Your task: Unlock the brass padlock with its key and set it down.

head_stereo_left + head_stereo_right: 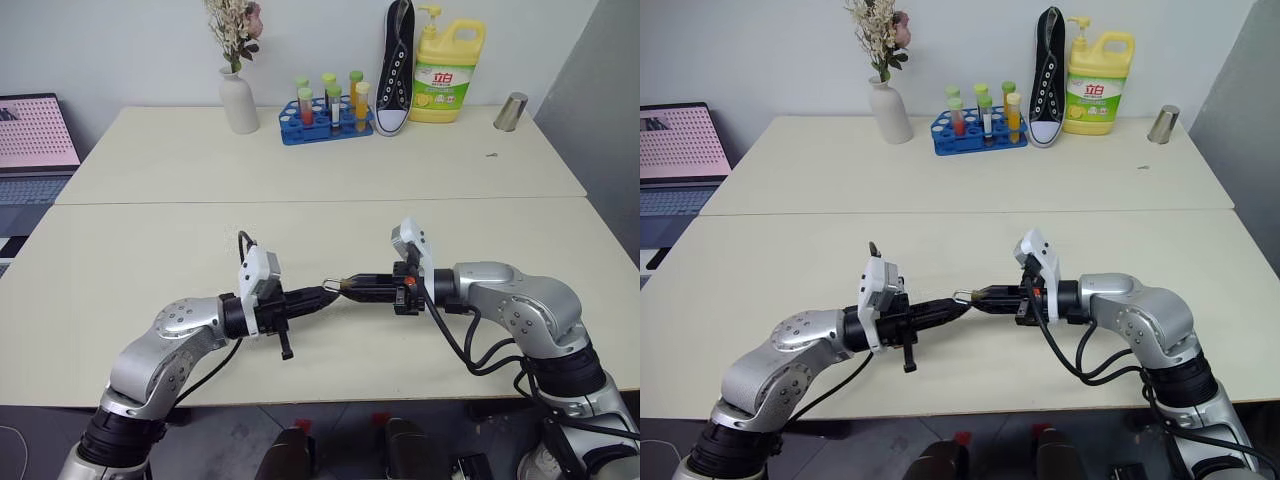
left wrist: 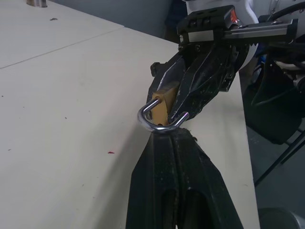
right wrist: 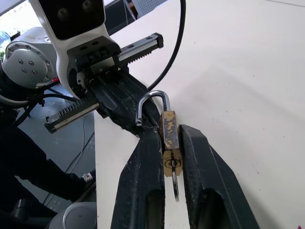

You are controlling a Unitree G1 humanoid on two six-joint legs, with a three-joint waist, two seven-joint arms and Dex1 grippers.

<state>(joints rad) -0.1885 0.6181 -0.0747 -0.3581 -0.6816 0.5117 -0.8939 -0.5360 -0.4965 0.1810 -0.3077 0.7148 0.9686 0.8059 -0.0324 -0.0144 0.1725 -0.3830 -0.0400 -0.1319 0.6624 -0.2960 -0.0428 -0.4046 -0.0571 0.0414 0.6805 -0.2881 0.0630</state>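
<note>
R gripper [image 3: 169, 143] clamped on the brass padlock [image 3: 169, 131], fingers either side of its body, held above the near table [image 1: 150, 260] at centre. Key [image 3: 175, 183] sticks out of the padlock's base between the R fingers. Shackle [image 3: 152, 102] open: one leg in the body, other leg free, loop pointing left twd the L gripper [image 2: 167, 138]. L gripper fingers together, tips right at the shackle loop; can't tell if they pinch it. Both grippers roughly level, tip to tip. Far table: vase w/ dried flowers [image 1: 238, 95], blue tube rack [image 1: 325, 115], black sneaker [image 1: 395, 70], yellow detergent bottle [image 1: 447, 70], steel cup [image 1: 511, 111] at far right. Laptop [image 1: 35, 140] far left.
</note>
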